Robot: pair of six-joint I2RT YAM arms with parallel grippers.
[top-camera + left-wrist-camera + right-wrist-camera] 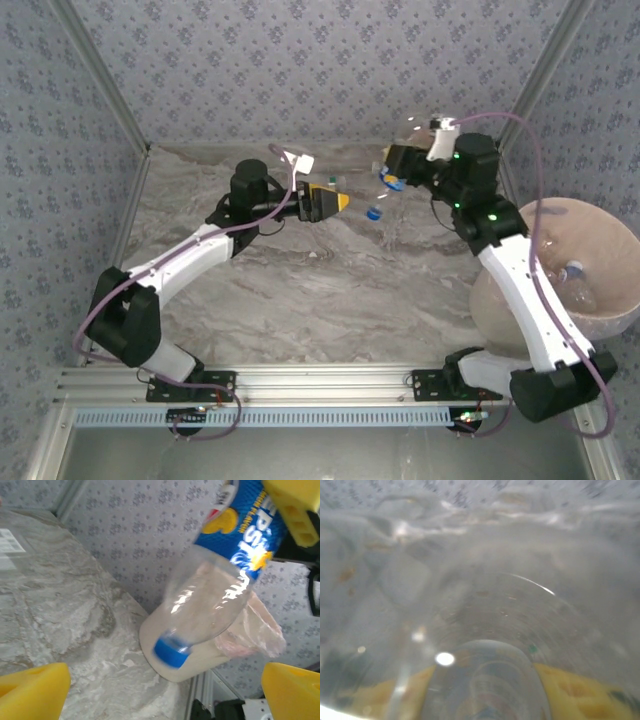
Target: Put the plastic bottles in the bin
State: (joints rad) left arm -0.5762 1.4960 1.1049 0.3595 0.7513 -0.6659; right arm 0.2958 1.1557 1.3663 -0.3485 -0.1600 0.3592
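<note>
Hanging cap-down over the far side of the counter [300, 290], the blue-labelled bottle [215, 595] is pinched at its labelled upper end by the right claw [392, 170], and so off-centre a hold on slick, soft plastic could let it swivel or slip out on the swing to the bin [600, 225], well off to the right with other bottles [572, 272] inside. The left claw [338, 203] stands spread and empty just beside the bottle and could get clipped, while the right arm's own white link [520, 285] crosses in front of the bin
</note>
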